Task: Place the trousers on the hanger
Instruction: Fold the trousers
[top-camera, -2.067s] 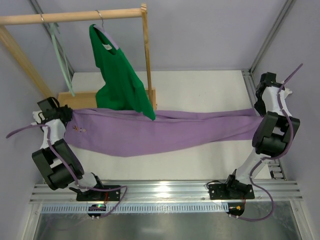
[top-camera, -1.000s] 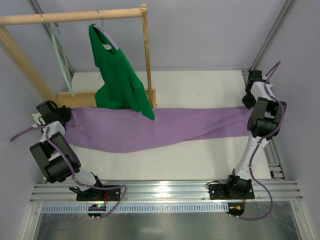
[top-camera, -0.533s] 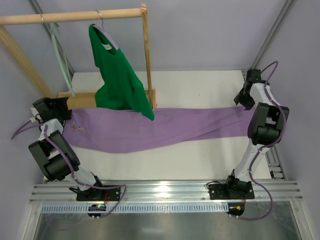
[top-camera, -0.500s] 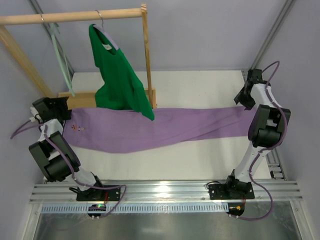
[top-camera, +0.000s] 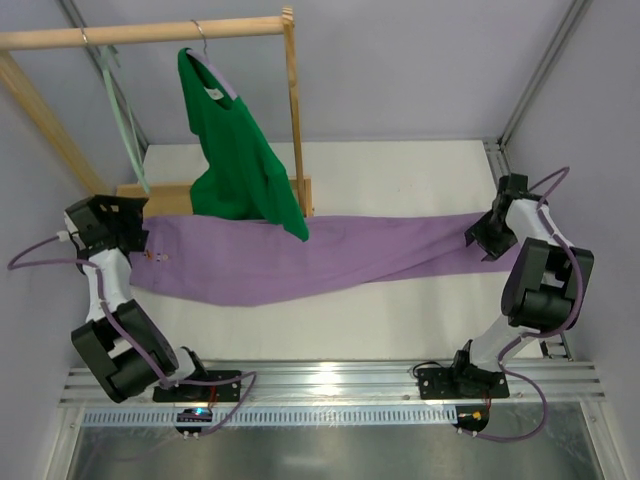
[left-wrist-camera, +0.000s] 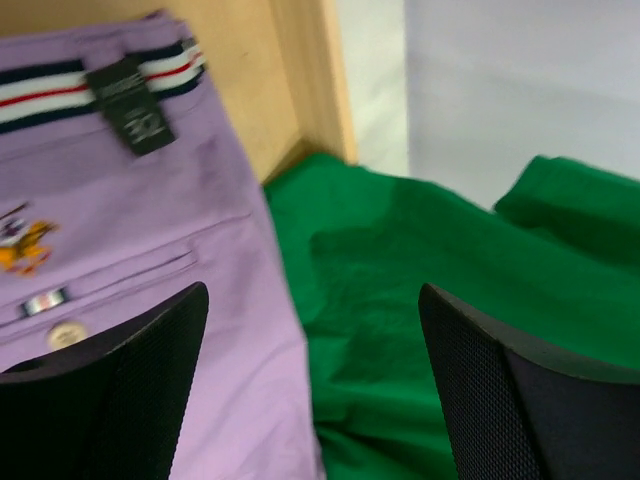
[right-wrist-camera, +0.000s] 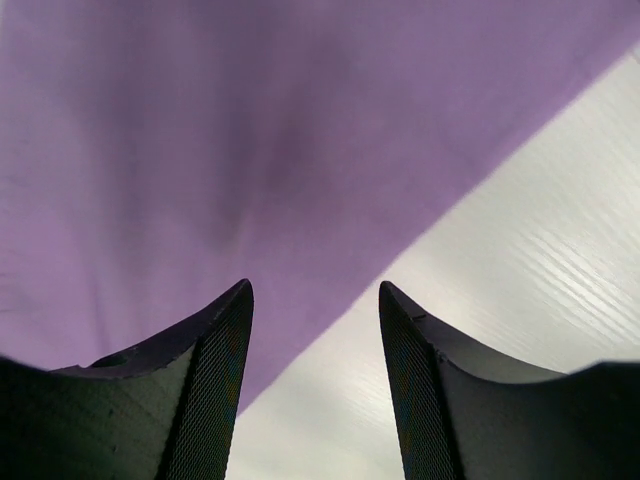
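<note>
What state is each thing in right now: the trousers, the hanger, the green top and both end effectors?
Trousers: spread flat across the table, gripped by neither arm.
Hanger: hanging empty on the wooden rail.
Green top: hanging from the same rail.
Left end effector: open, over the waistband end, holding nothing.
Right end effector: open, over the leg end, holding nothing.

The top view is bright and evenly lit, with faint, soft shadows under the trousers (top-camera: 300, 262) and white glare on the metal rail (top-camera: 330, 376) at bottom centre. The left wrist view is blurred throughout. In the right wrist view the trousers look soft at upper left, while the table (right-wrist-camera: 540, 260) grain at right is sharper.
</note>
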